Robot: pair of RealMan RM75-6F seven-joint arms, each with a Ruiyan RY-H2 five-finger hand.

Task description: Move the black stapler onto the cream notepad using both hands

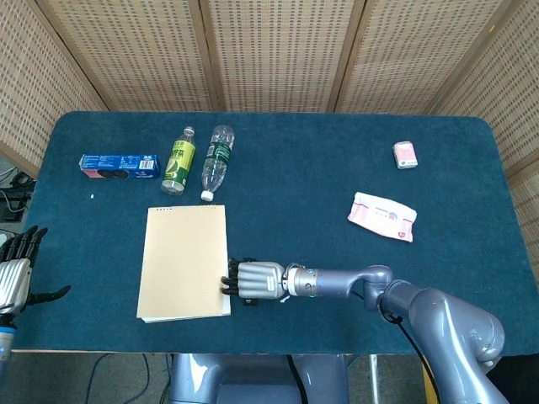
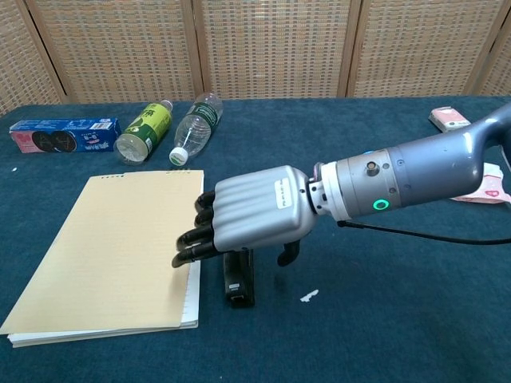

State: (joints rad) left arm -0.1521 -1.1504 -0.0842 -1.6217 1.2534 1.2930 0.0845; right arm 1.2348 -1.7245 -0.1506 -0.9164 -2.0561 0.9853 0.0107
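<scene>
The black stapler (image 2: 238,279) lies on the blue table just right of the cream notepad (image 2: 112,247), its top end hidden under my right hand (image 2: 255,215). That hand hovers over it with fingers (image 2: 192,235) stretched out across the notepad's right edge and the thumb hanging down on the right; nothing is gripped. In the head view the right hand (image 1: 255,280) sits at the right edge of the notepad (image 1: 184,263), and only a dark sliver of the stapler (image 1: 248,300) shows. My left hand (image 1: 13,278) hangs off the table's left side, fingers apart and holding nothing.
A green bottle (image 1: 178,160), a clear bottle (image 1: 216,160) and a blue box (image 1: 120,165) lie behind the notepad. A pink packet (image 1: 383,215) and a small pink box (image 1: 405,154) are at the right. A white scrap (image 2: 309,296) lies near the stapler.
</scene>
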